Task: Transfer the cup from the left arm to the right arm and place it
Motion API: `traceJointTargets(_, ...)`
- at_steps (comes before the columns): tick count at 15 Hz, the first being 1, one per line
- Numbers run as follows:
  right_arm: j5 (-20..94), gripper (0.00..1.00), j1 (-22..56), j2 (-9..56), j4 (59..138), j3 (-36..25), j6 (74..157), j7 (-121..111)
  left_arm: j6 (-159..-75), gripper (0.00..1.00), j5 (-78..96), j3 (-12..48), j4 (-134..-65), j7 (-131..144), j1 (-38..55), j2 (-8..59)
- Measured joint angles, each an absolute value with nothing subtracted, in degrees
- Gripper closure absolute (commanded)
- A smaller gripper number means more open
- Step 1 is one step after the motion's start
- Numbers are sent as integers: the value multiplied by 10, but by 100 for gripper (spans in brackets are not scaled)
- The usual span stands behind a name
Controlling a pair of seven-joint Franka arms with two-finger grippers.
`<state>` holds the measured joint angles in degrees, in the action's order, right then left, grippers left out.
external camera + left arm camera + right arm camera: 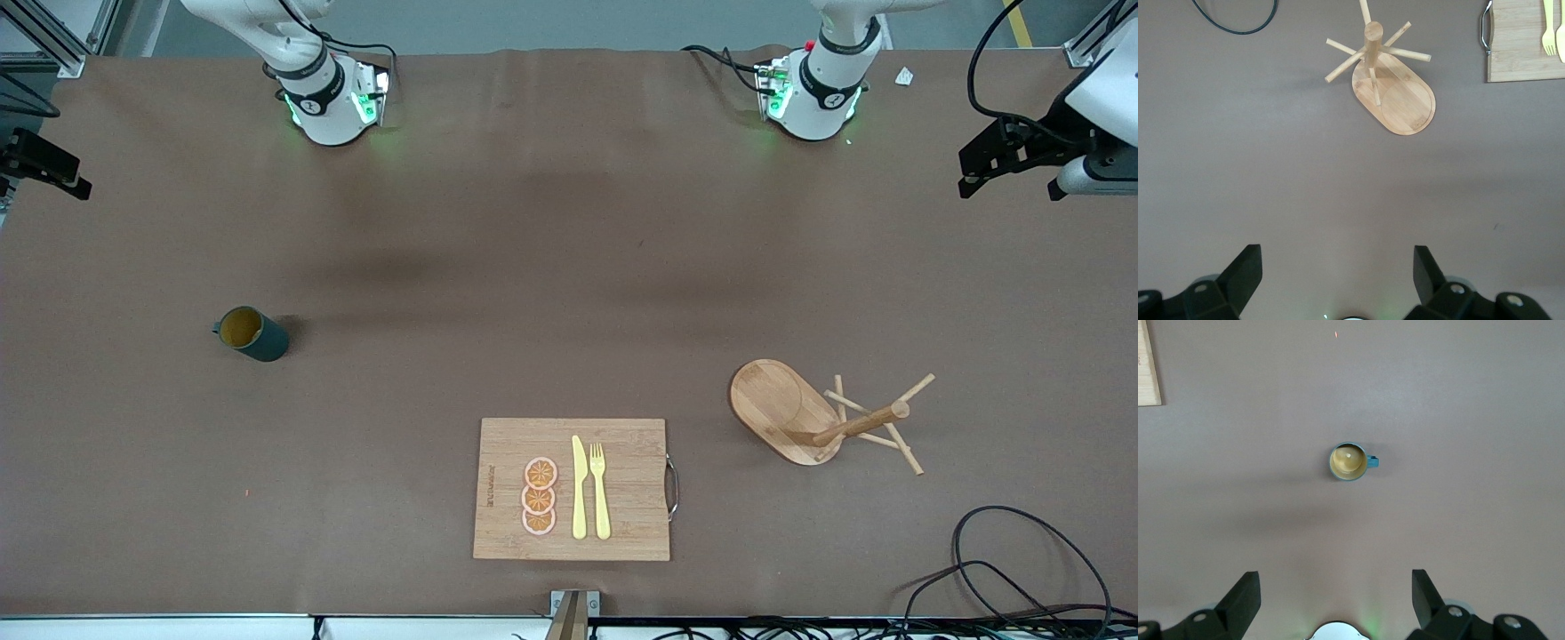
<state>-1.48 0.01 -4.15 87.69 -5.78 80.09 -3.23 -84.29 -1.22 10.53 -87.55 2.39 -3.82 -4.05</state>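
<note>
The dark teal cup (254, 333) with a mustard-yellow inside stands upright on the brown table toward the right arm's end. It also shows in the right wrist view (1349, 461). My right gripper (1336, 581) hangs high over the table on the robots' side of the cup, open and empty. Its black hand shows at the edge of the front view (44, 164). My left gripper (1338, 259) is open and empty, high over bare table toward the left arm's end. Its hand shows at the other edge of the front view (1009, 160).
A wooden mug tree (805, 413) on an oval base stands toward the left arm's end, also in the left wrist view (1395, 93). A wooden cutting board (507, 444) with a yellow knife, a fork and orange slices lies near the front camera. Black cables (1013, 569) lie at the near corner.
</note>
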Motion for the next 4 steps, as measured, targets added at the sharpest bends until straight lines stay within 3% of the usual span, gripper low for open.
traceJointTargets(4, -15, 0, 0, -46, 877, -57, 801, -32, -843, 0, -12, 105, -874, 29, -38, -40)
